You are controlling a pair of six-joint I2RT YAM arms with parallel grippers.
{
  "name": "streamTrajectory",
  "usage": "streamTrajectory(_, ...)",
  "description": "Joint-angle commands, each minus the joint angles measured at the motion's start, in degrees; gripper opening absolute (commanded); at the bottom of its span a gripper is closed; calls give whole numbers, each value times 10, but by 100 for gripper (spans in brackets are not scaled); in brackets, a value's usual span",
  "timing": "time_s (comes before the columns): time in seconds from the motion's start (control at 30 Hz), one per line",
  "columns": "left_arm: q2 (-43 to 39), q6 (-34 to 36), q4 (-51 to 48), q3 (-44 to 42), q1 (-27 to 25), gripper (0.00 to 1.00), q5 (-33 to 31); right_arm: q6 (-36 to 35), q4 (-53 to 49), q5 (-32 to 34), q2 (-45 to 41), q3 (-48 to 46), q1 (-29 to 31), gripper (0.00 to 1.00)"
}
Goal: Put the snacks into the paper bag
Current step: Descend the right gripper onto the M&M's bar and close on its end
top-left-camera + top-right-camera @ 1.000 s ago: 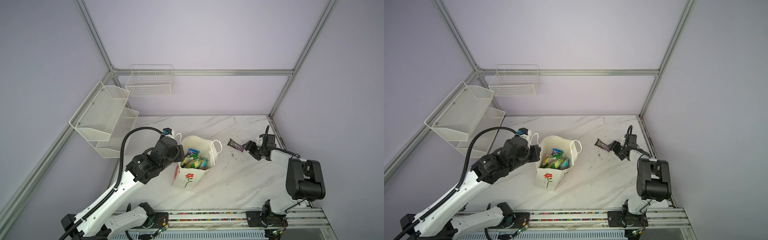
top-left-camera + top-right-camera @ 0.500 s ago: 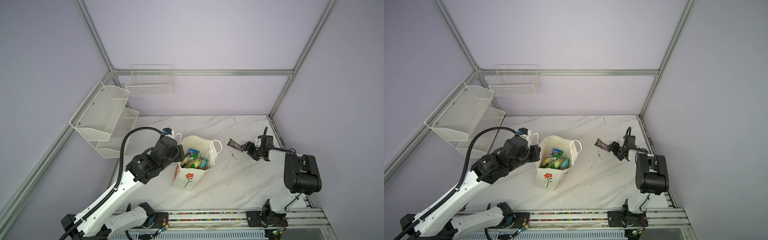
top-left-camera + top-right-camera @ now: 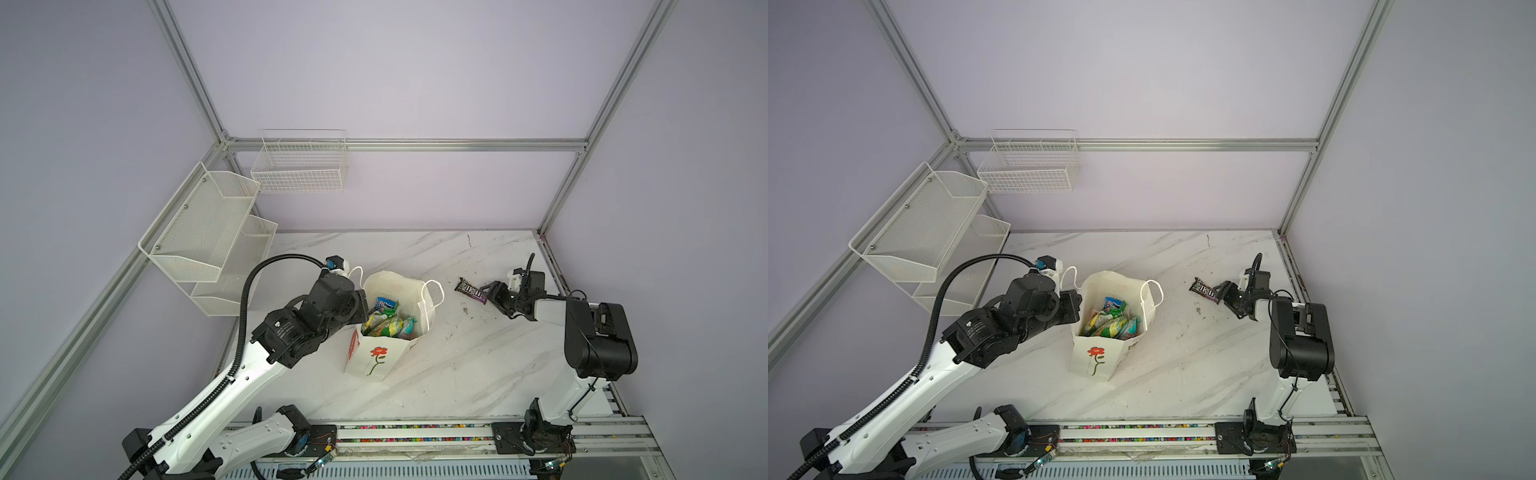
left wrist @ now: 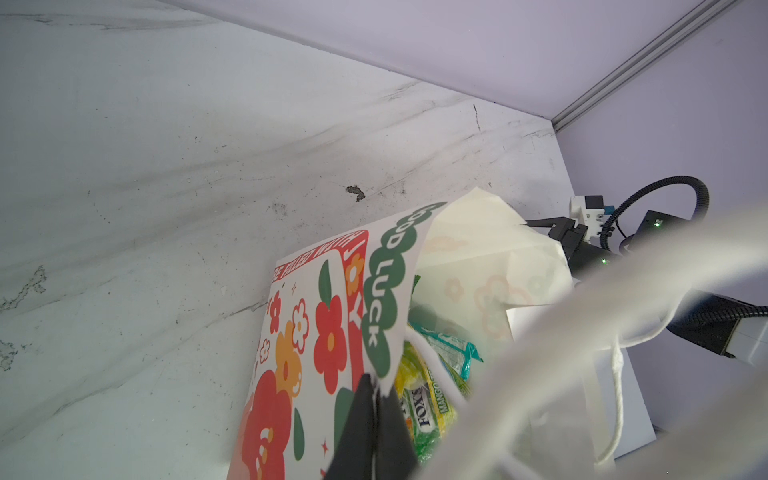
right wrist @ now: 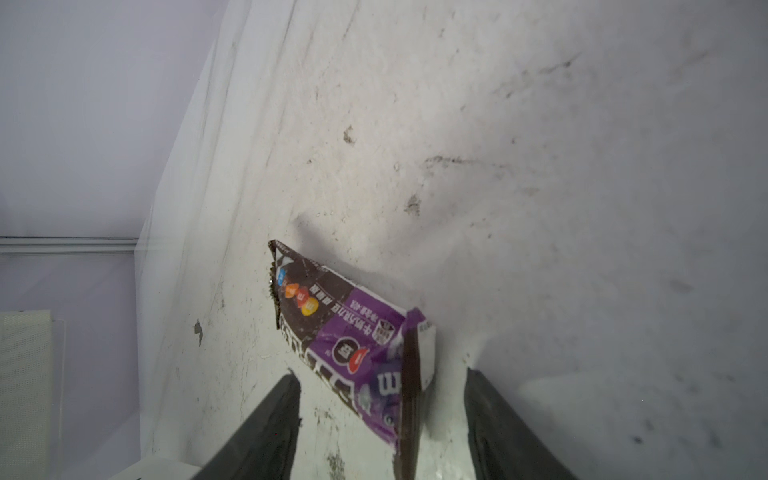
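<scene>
- A white marble table [image 3: 457, 374] is being enclosed by lilac walls, with wire baskets [image 3: 299, 166] hanging at the back.
- The paper bag [image 3: 376, 357] is being stood upright mid-table, its rim being pinched by the pressed-together left gripper [image 4: 376, 409].
- Several snacks [image 3: 384, 322] are being held inside it.
- A purple candy packet [image 5: 345, 332], lying on the table, is being straddled by the right gripper [image 5: 380, 378], with its jaws spread clear of both edges.

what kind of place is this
Most likely a robotics lab test cell, not a home or shop: two robot arms bolted to a rail at a marble-look table, boxed in by bare lilac walls and metal framing.
</scene>
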Motion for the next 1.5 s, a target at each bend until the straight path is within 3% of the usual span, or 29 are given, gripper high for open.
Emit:
streamTrajectory(0.0, -9, 1, 39, -6, 2, 0, 1, 0, -45, 24, 36, -12, -3, 64)
streamTrajectory(0.8, -1, -4, 37, 1, 2, 0, 3, -5, -26, 29, 63, -17, -2, 58)
streamTrajectory(1.2, 2, -5, 39, 2, 3, 0, 4, -1, -18, 19, 62, -16, 1, 46)
streamTrajectory(1.47, 1, -5, 39, 3, 2, 0, 4, 6, -11, 11, 63, -15, 12, 27)
